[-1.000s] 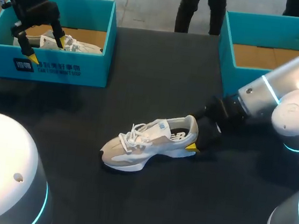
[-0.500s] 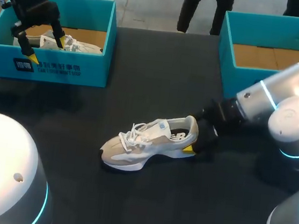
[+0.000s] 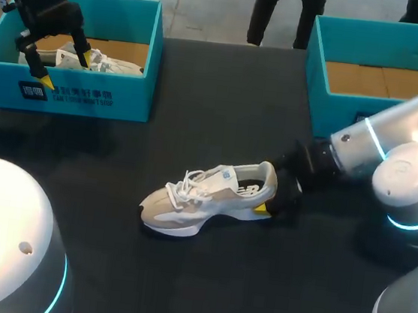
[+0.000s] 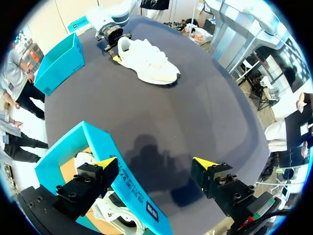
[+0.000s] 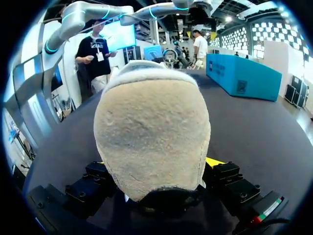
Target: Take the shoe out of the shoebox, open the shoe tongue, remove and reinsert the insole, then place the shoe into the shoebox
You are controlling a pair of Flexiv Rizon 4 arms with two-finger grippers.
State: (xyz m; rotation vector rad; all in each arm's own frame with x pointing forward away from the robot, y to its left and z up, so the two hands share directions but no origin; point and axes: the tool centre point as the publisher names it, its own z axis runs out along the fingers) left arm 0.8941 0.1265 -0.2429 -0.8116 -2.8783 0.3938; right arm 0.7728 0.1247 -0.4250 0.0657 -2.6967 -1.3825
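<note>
Done: 1 shoe [image 3: 208,198] is out of its box, resting on its sole near the middle of the table [image 3: 201,292].
Left to do: tongue, insole and the return to a box all look undone, and the laces look done up.
Right gripper [image 3: 269,196]: clamped on the shoe's heel from 2 sides.
Left gripper [image 3: 66,68]: fingers apart, hovering over the left shoebox [image 3: 87,97], where a second shoe [image 3: 102,63] lies.
Surface: dark and flat.
Room: the right shoebox [image 3: 316,78] shows only its cardboard floor and stands well apart from the shoe.

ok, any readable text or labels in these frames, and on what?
Left shoebox front wall: dark logo block and a line of print, too small to read.
Shoe on the table side: a logo mark, no legible words.
Nothing else readable.
</note>
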